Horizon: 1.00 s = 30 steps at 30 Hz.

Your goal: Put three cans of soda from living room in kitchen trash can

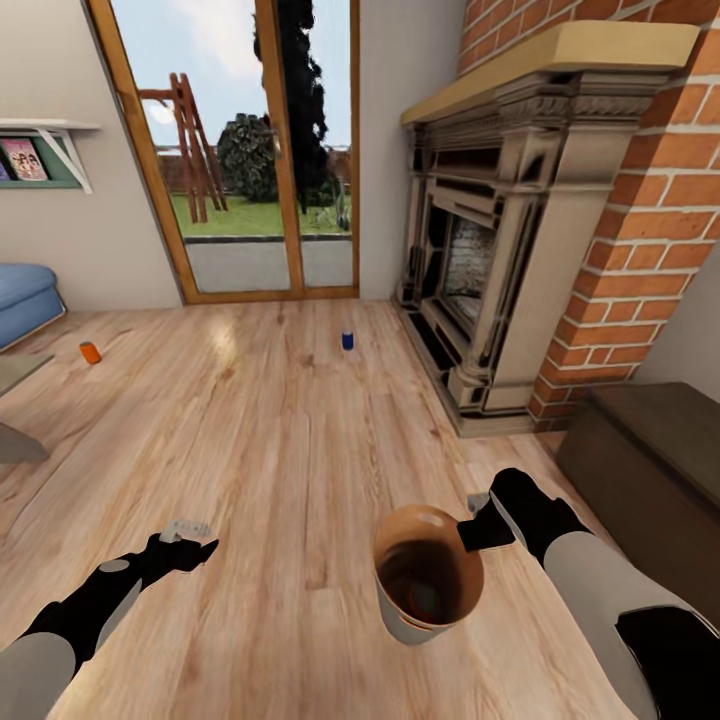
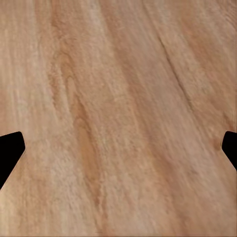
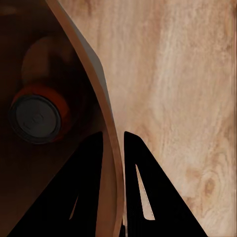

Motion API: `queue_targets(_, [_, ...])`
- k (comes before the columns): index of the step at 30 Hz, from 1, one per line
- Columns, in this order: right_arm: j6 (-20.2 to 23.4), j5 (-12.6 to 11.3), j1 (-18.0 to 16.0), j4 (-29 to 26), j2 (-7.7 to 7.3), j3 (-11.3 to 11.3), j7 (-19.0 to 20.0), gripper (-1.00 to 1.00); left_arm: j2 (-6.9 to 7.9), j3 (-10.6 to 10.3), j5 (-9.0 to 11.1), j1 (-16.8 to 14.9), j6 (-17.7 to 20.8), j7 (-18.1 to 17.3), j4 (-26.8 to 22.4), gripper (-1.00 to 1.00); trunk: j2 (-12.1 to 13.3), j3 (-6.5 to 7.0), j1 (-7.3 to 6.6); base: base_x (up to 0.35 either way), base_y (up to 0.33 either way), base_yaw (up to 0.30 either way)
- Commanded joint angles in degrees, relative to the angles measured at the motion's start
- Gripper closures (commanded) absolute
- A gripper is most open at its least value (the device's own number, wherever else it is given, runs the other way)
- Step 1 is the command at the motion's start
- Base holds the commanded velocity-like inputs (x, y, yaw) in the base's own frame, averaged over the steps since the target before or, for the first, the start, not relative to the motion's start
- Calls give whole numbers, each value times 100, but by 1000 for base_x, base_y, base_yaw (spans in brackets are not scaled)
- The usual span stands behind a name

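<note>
Right tool (image 3: 114, 163): two black fingers closed on the rim of the trash can (image 1: 428, 575), one finger inside the wall and one outside. Trash can: small round tapered bucket, brown wood-look interior, pale grey-beige exterior, oval cut-out near the rim on its far side; held upright above the wood floor (image 1: 290, 420) at roughly 5 o'clock in the head view. Contents: one soda can (image 3: 37, 117), red-orange side and grey top, lying at the bottom.

Left tool (image 1: 190, 530): fingers spread wide with nothing between them, plain floorboards beneath; seen at about 7 o'clock in the head view.

Arms: two, black forearm sections over pale grey sleeves. The right arm came in from the 4 o'clock corner with its wrist at the bucket's rim. The left arm came in from the 8 o'clock corner, reaching forward low over the floor.

Soda cans on the floor: two. One orange can (image 1: 90, 352) at 9 o'clock near the blue sofa (image 1: 25, 295); one dark blue can (image 1: 347, 340), upright, at 12 o'clock, before the glass doors (image 1: 250, 150) and beside the brick fireplace (image 1: 520, 230). Soda cans counted: three in all.

Further fixtures: one dark wooden chest (image 1: 650, 450) at 3 o'clock; one wall shelf (image 1: 45, 150) at 10 o'clock.
</note>
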Motion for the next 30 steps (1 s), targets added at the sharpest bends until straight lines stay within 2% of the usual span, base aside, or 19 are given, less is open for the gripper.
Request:
queue_targets(1, [29,-170,-2,-1,3,-14,24,100,0,0,0,-1,-1,0,0,-100,0,1,0,327,22,0])
queue_targets(30, [30,-175,-2,-1,35,-1,10,100,-1,-9,-9,4,-6,-11,1,-100,0,1,0,328,50,0])
